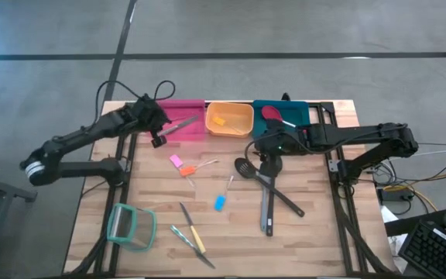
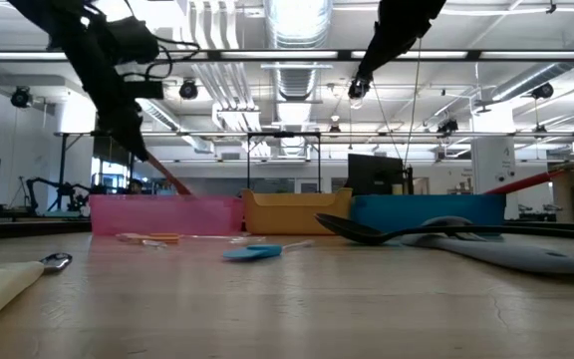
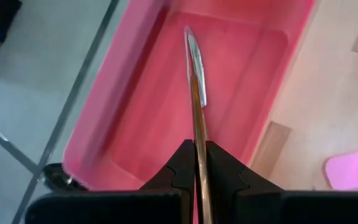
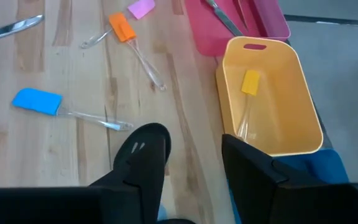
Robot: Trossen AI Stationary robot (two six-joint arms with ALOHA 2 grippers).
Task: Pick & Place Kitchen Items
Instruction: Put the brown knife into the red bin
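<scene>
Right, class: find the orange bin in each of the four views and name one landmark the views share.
High view: the orange bin sits at the table's far edge, between the pink bin and the teal bin.
Low view: orange bin at centre, pink bin to its left.
Left wrist view: not in it; only the pink bin shows.
Right wrist view: orange bin beside the pink bin.
Shared landmark: the pink bin.
</scene>
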